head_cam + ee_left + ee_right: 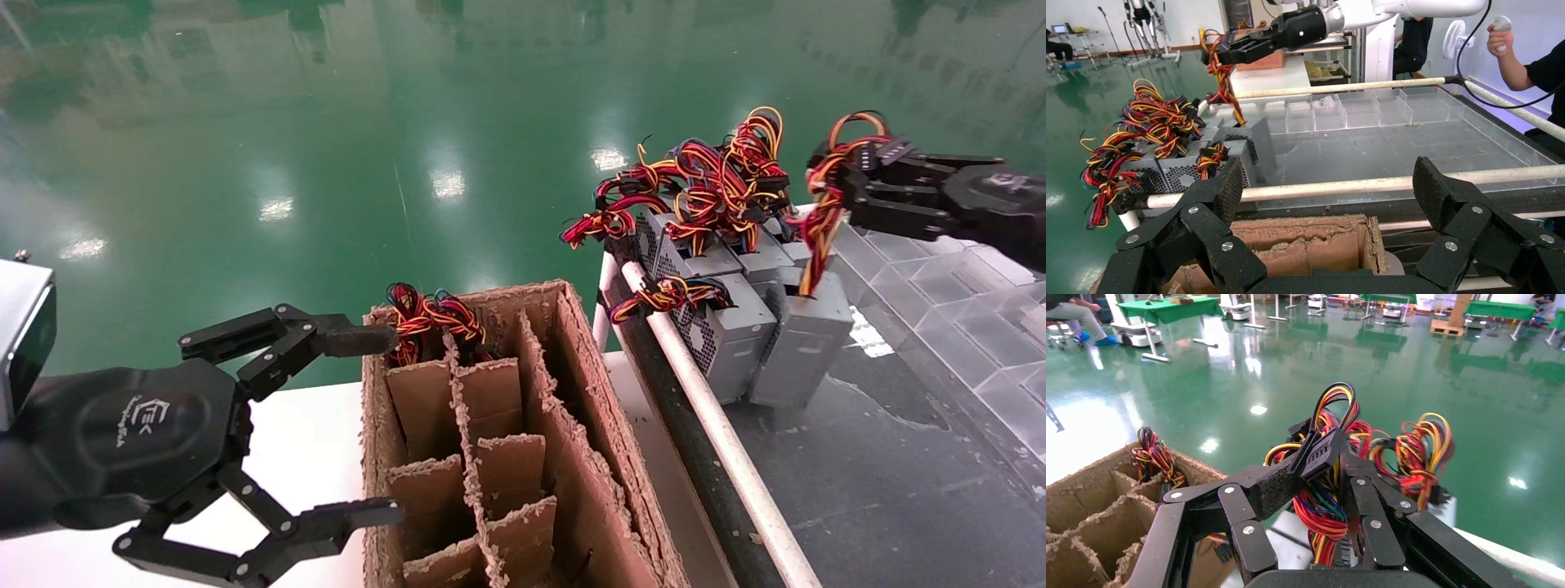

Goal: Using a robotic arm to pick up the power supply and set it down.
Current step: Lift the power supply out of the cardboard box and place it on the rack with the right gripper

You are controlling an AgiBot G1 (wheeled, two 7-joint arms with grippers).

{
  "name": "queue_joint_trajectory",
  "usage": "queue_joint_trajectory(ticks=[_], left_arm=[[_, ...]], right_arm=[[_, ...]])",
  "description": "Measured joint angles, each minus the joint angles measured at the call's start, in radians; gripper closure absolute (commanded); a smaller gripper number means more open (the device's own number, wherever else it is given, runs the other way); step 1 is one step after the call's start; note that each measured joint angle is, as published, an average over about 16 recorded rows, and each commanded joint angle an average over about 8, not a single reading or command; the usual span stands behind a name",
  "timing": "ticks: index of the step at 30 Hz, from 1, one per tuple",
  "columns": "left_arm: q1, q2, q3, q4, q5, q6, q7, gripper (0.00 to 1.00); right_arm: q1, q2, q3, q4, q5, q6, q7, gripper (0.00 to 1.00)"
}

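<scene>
A: Nearest item, left side?

B: Black multi-link left gripper (pixel 384 425), fingers spread wide apart and holding nothing, hanging just left of the brown cardboard box with ragged dividers (pixel 498 441). One far-left cell of that box already holds a bundle of red, yellow and black wires (pixel 433 318).

A: Beyond the box?

B: A white tube rail (pixel 711 425) edging the dark table (pixel 882 482) on the right, with clear plastic trays (pixel 964 286) towards its far right.

A: The task's thing?

B: Grey sheet-metal power supply (pixel 805 339), the right-hand box of a cluster of like grey units (pixel 727 327) standing at the far left corner of that table, against the rail. Its long axis runs roughly upright, tilted; its red, yellow and black wire bundle (pixel 821 212) leaves its top and rises to the right.

A: Which arm is nearer to it?

B: The black multi-link right gripper (pixel 850 188), far right, fingers clamped on those wires and a black plug. The metal box hangs or rests directly below the fingers; whether it has left the table I cannot tell.

A: So the coming move?

B: Judged: the right fingers open and let go of the wires, close to where they are now.
</scene>
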Motion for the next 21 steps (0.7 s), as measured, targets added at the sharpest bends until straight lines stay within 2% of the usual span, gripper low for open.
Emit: queue_joint_trajectory(ticks=[12, 13, 14, 20, 21], left_arm=[[0.000, 0.000, 0.000, 0.000, 0.000, 0.000, 0.000, 0.00], [0.000, 0.000, 0.000, 0.000, 0.000, 0.000, 0.000, 0.00], [0.000, 0.000, 0.000, 0.000, 0.000, 0.000, 0.000, 0.00], [0.000, 0.000, 0.000, 0.000, 0.000, 0.000, 0.000, 0.00], [0.000, 0.000, 0.000, 0.000, 0.000, 0.000, 0.000, 0.00]], right_arm=[[-0.007, -0.063, -0.005, 0.020, -0.006, 0.056, 0.009, 1.00], [-0.008, -0.066, -0.005, 0.020, -0.006, 0.060, 0.010, 0.94], [-0.010, -0.070, -0.005, 0.019, -0.006, 0.063, 0.011, 0.84], [-0.022, -0.082, -0.005, 0.015, -0.004, 0.075, 0.011, 0.09], [-0.024, -0.083, -0.005, 0.015, -0.004, 0.076, 0.011, 0.02]])
